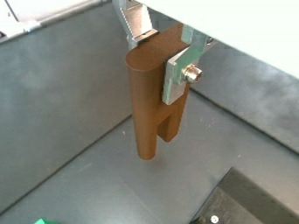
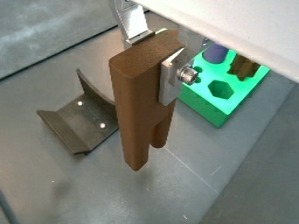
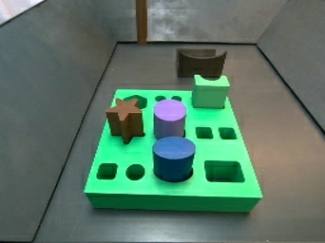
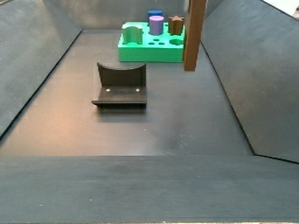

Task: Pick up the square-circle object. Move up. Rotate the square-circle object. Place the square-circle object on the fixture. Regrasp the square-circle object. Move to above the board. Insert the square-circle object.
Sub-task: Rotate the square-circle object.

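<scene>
Grip: your gripper (image 2: 170,54) has its jaws clamped on the top end of the peg (image 2: 138,109), which hangs upright, clear of the floor | Position: high, beside the fixture (image 4: 119,85) | Judgement: raised to allow rotation before the fixture rest | Fixture: scoop empty.

1. The slim reddish-brown square-circle object (image 2: 138,105) is seen as matt, smooth plastic, clamped by the gripper (image 2: 149,59) of brushed silver metal plates.
2. The bright green board (image 3: 172,157) appears smooth, slightly glossy plastic.
3. The dark grey-brown fixture (image 4: 119,86) looks matt.
</scene>
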